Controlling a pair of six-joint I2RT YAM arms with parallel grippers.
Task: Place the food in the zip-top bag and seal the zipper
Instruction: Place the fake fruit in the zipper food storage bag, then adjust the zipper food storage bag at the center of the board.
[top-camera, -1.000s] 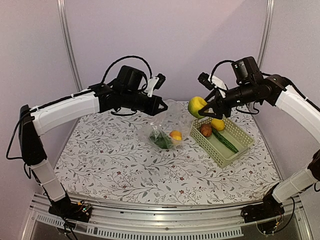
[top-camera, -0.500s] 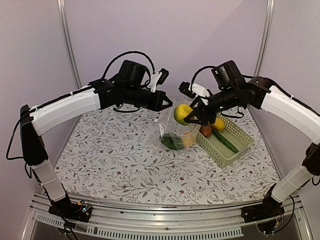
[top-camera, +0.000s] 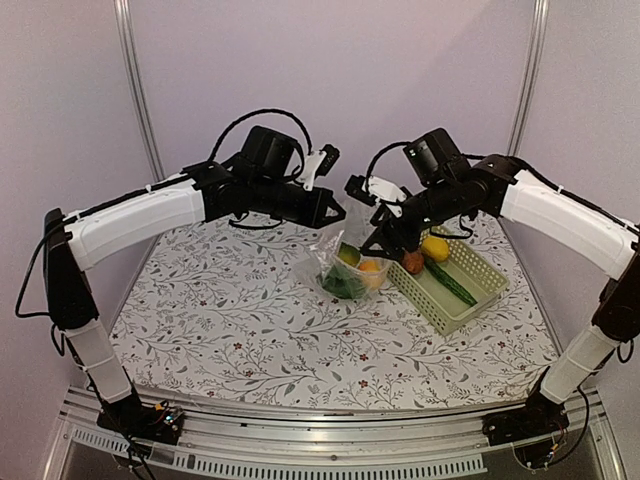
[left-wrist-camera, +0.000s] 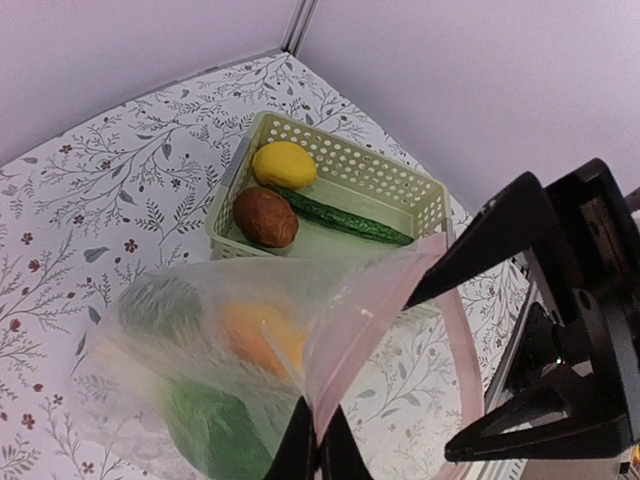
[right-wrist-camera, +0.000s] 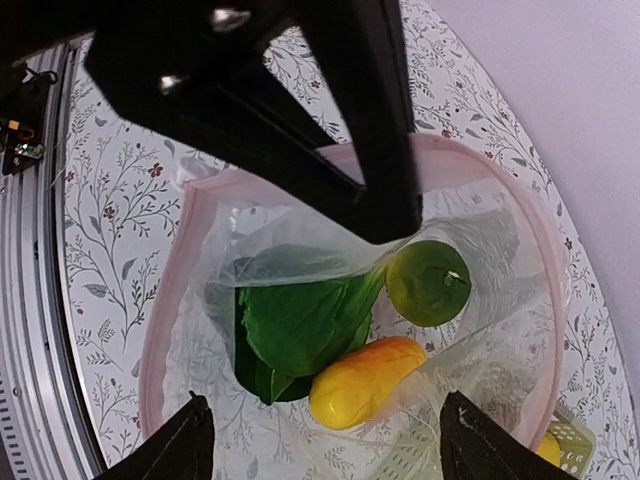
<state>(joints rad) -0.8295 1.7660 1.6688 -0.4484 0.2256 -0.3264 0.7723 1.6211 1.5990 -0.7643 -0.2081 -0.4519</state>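
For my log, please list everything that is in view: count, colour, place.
zip-top bag: 1, clear with pink strip, table centre, mouth held up
leafy vegetable: 1, green, in the bag
oblong piece: 1, orange-yellow, in the bag
round fruit: 1, green-yellow, in the bag
basket: 1, pale green, right of the bag
lemon-like fruit: 1, yellow, in the basket
round piece: 1, reddish-brown, in the basket
cucumber: 1, dark green, in the basket
table cover: 1, white floral, under everything
left claw: 1, black, shut on the bag's pink strip
right claw: 1, black, open above the bag's mouth
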